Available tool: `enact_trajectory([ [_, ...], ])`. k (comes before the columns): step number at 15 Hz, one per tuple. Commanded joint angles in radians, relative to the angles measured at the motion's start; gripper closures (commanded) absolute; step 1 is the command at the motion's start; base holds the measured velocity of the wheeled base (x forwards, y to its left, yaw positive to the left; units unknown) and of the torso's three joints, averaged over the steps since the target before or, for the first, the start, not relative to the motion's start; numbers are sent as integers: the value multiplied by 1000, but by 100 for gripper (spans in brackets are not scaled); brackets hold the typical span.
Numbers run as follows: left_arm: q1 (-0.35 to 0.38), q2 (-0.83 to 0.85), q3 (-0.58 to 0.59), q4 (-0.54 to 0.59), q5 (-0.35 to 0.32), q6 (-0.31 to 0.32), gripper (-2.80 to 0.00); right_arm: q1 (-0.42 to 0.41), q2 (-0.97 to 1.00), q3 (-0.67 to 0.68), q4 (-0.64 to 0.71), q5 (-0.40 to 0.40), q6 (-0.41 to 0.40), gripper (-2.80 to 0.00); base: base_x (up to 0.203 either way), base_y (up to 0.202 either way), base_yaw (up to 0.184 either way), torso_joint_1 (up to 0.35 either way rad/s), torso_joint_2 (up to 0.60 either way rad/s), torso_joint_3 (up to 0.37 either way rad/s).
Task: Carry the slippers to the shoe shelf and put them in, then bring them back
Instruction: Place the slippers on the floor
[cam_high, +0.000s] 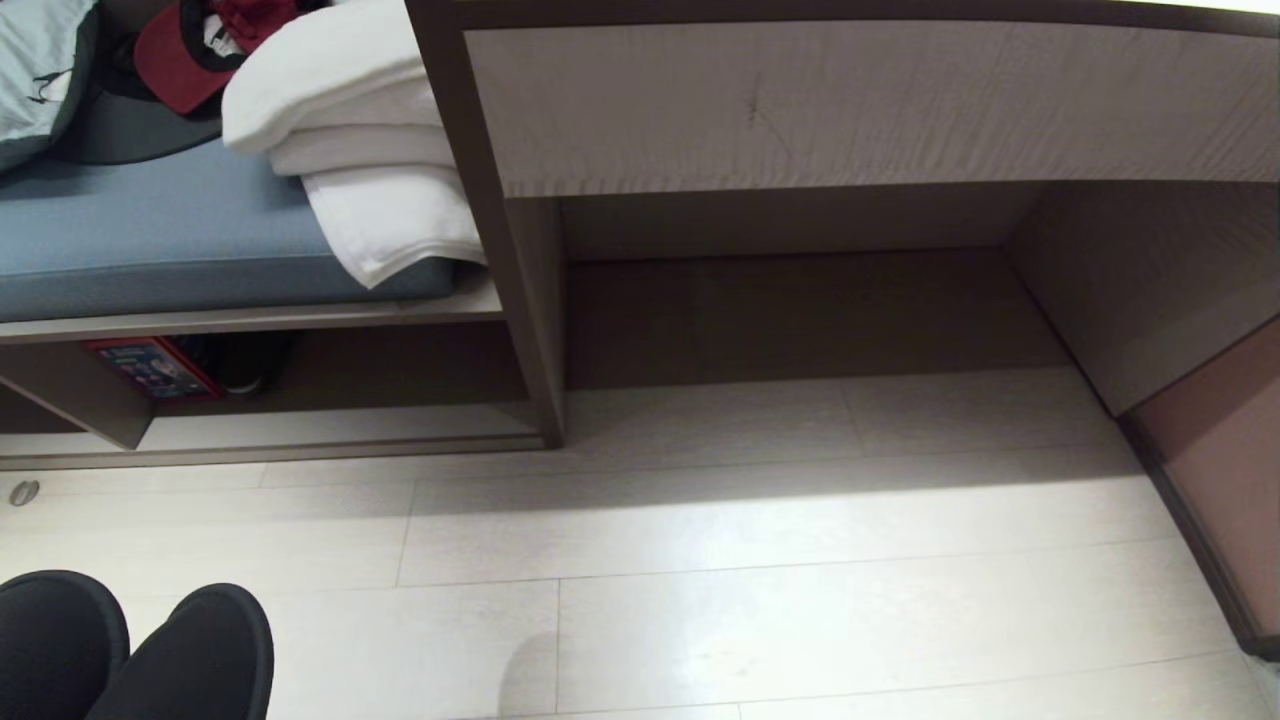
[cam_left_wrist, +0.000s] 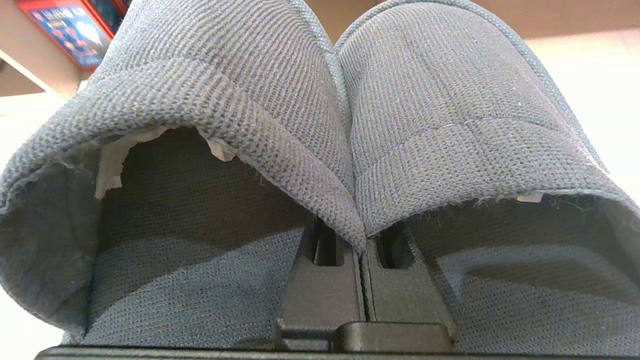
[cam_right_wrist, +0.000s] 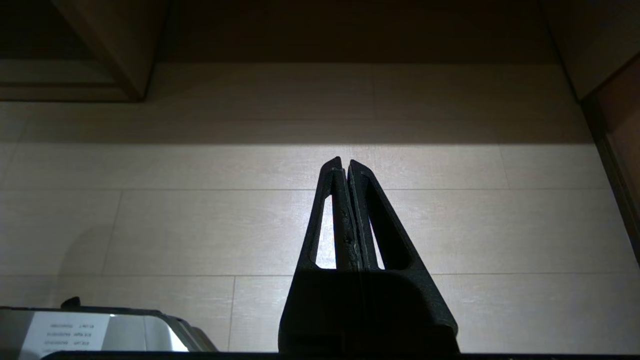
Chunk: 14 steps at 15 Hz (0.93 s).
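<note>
While the left gripper (cam_left_wrist: 362, 280) had its fingers (cam_left_wrist: 320, 295) pressed together on the inner edges of the slippers (cam_left_wrist: 345, 125), pinching the pair side by side, their dark toes showed low at the left of the head view, above the pale floor (cam_high: 800, 560). The shoe shelf (cam_high: 330, 425) lay ahead to the left under the blue cushion (cam_high: 170, 240) with folded white towels (cam_high: 360, 150), and the right gripper (cam_right_wrist: 345, 167) hung empty over the floor, fingers closed against each other
</note>
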<state>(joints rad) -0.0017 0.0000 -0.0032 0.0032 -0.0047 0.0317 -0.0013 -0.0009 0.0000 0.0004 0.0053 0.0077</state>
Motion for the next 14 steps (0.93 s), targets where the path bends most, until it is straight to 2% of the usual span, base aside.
enact_trajectory([
  [1,0,2,0,0,0,1,0,1,-1,0,0,1,-2,0,0,0,0,5,-2,205],
  [14,0,2,0,0,0,1,0,0,-1,0,0,1,-2,0,0,0,0,3,2,203],
])
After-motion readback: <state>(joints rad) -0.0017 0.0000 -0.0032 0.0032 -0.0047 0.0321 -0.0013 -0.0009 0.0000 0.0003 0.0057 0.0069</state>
